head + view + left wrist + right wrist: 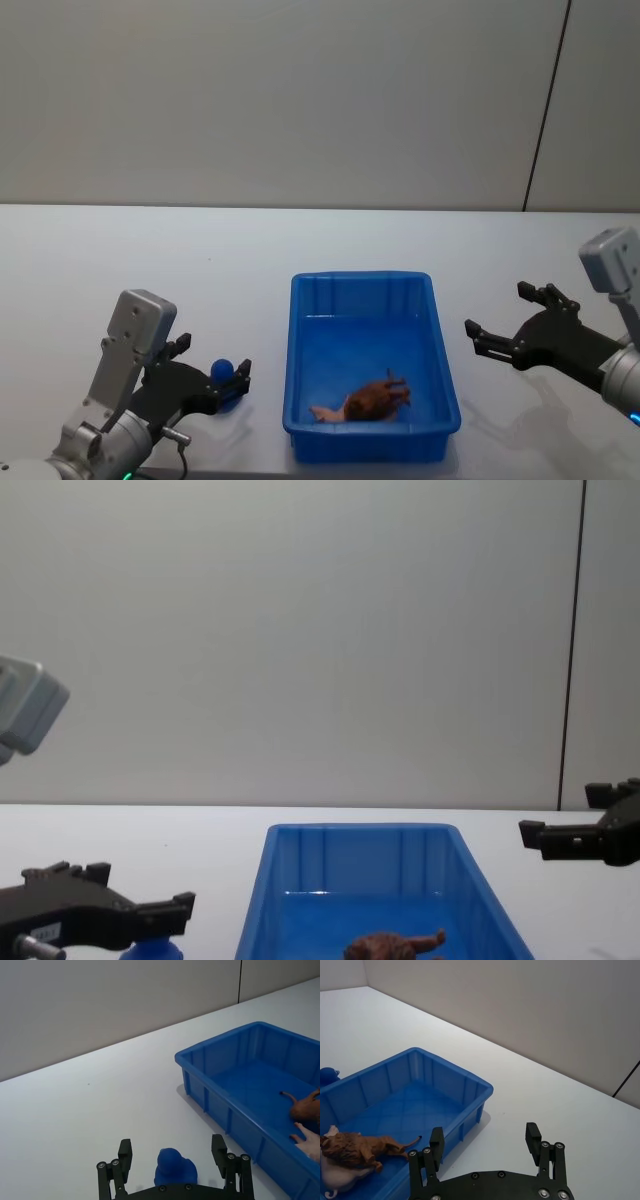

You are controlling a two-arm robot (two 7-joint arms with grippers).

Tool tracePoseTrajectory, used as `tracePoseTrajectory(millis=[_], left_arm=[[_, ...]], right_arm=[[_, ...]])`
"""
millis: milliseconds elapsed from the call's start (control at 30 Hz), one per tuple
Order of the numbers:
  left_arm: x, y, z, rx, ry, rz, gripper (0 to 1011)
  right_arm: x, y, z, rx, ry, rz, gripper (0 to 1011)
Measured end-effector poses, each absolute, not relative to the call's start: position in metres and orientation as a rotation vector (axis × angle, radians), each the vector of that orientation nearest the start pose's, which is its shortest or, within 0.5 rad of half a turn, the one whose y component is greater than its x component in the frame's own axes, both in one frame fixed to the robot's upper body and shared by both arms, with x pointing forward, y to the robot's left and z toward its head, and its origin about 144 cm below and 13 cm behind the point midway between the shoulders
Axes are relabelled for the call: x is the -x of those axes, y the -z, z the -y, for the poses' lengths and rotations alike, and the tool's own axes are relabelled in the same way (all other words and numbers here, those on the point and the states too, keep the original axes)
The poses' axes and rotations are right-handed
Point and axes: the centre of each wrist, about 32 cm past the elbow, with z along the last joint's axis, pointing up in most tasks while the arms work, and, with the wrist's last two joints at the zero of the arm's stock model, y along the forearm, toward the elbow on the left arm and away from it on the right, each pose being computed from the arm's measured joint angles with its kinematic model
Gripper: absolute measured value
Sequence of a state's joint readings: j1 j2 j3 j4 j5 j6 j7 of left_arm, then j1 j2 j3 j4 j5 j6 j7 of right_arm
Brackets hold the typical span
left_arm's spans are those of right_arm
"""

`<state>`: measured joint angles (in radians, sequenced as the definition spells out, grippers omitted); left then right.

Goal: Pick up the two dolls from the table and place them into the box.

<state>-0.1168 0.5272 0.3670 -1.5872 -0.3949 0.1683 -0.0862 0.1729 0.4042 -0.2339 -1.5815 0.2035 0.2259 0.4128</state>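
White table [150, 260], left hand [222, 380] straddling blue figure [222, 371] (fingers spread)

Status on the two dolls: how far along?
Half done. The lion already lies inside the box. In hand: the left gripper is open around the blue figure, which stands on the table. Left: close, lift, drop it in the box. The right gripper is open, empty, beside the box.
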Motion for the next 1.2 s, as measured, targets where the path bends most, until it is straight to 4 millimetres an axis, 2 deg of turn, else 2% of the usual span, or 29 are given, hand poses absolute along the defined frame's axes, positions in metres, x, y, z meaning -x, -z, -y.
tracePoseTrajectory(millis=[300, 833, 967, 1200], left_arm=[[-0.486, -1.156, -0.285, -0.309, -1.104, -0.078, 1001], [-0.506, -1.149, -0.292, -0.354, -1.032, -0.138, 1002], [-0.509, -1.149, -0.293, -0.368, -1.022, -0.155, 944], [-0.514, -1.15, -0.294, -0.396, -1.012, -0.188, 718]], right_arm=[[-0.498, -1.197, 0.274, 0.272, 0.968, 0.038, 1001], [-0.498, -1.197, 0.274, 0.273, 0.968, 0.038, 1001], [-0.498, -1.197, 0.274, 0.273, 0.968, 0.038, 1001], [-0.498, -1.197, 0.274, 0.272, 0.968, 0.038, 1001]])
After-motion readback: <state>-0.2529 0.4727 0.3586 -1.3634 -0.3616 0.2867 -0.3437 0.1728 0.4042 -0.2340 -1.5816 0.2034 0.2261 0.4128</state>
